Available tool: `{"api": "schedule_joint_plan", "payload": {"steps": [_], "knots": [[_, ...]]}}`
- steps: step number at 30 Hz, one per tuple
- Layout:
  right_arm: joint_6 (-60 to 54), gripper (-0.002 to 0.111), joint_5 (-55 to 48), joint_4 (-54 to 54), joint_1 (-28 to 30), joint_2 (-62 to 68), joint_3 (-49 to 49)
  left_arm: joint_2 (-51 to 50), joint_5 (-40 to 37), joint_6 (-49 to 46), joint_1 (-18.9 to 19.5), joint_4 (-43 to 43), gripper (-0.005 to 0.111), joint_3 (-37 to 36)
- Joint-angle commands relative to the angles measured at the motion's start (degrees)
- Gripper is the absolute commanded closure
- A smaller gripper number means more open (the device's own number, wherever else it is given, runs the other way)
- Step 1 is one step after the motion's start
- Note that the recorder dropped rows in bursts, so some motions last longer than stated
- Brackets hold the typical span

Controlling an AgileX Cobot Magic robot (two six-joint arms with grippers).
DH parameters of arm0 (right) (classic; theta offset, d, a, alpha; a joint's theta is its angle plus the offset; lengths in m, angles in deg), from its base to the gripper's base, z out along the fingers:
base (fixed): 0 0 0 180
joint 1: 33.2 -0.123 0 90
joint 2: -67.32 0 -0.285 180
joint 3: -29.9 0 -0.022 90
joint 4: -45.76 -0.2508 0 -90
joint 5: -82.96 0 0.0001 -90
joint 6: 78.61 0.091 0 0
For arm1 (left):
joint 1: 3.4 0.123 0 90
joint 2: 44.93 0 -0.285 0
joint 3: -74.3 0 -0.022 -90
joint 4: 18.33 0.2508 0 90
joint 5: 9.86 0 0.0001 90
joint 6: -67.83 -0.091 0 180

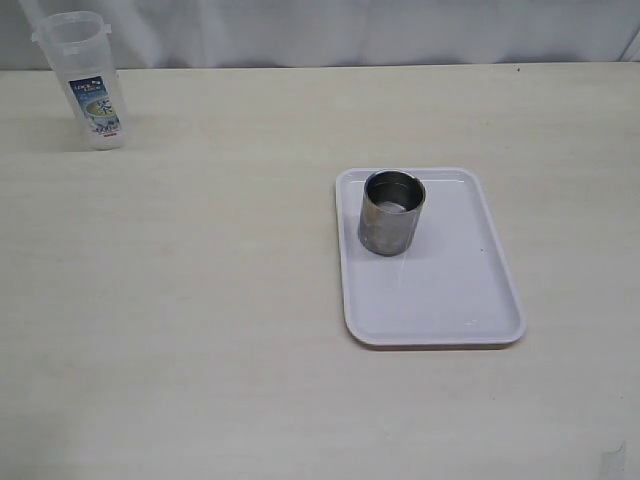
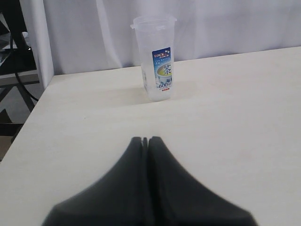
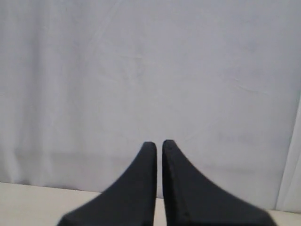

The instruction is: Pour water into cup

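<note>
A tall clear plastic bottle (image 1: 88, 82) with a blue-and-green label stands upright at the table's far left; the water in it is too clear to make out. The bottle (image 2: 157, 59) also shows in the left wrist view, well beyond my left gripper (image 2: 147, 140), whose black jaws are shut with nothing between them. A short steel cup (image 1: 391, 212) stands upright on the far part of a white tray (image 1: 440, 290). My right gripper (image 3: 159, 143) faces a white curtain, jaws shut and empty. Neither gripper appears in the exterior view.
The pale wooden table (image 1: 200, 300) spreads wide between bottle and tray. A white curtain (image 1: 350, 30) hangs behind the far edge. In the left wrist view, dark equipment and cables (image 2: 14, 47) sit off the table's side edge.
</note>
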Motion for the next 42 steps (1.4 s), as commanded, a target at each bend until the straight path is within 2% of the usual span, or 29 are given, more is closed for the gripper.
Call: {"api": "schedule_joint_plan", "payload": {"steps": [1, 10, 21, 29, 34, 42], "knots": [[-3.4, 0.104, -4.7, -2.4, -0.1, -1.3, -0.1, 0.1, 0.5, -0.1, 0.1, -0.1, 0.107, -0.1], [-3.4, 0.104, -10.5, -2.4, -0.1, -1.3, -0.1, 0.1, 0.5, -0.1, 0.1, -0.1, 0.107, -0.1], [-3.4, 0.104, -25.3, -2.7, -0.1, -1.3, -0.1, 0.1, 0.5, -0.1, 0.1, -0.1, 0.107, -0.1], [-3.4, 0.104, -26.6, -3.1, -0.1, -1.3, -0.1, 0.1, 0.5, -0.1, 0.1, -0.1, 0.107, -0.1], [-3.4, 0.104, -31.0, -3.1, -0.1, -1.3, -0.1, 0.1, 0.5, -0.1, 0.1, -0.1, 0.107, -0.1], [-2.9, 0.104, -31.1, -3.1, -0.1, -1.3, -0.1, 0.1, 0.5, -0.1, 0.1, -0.1, 0.107, -0.1]]}}
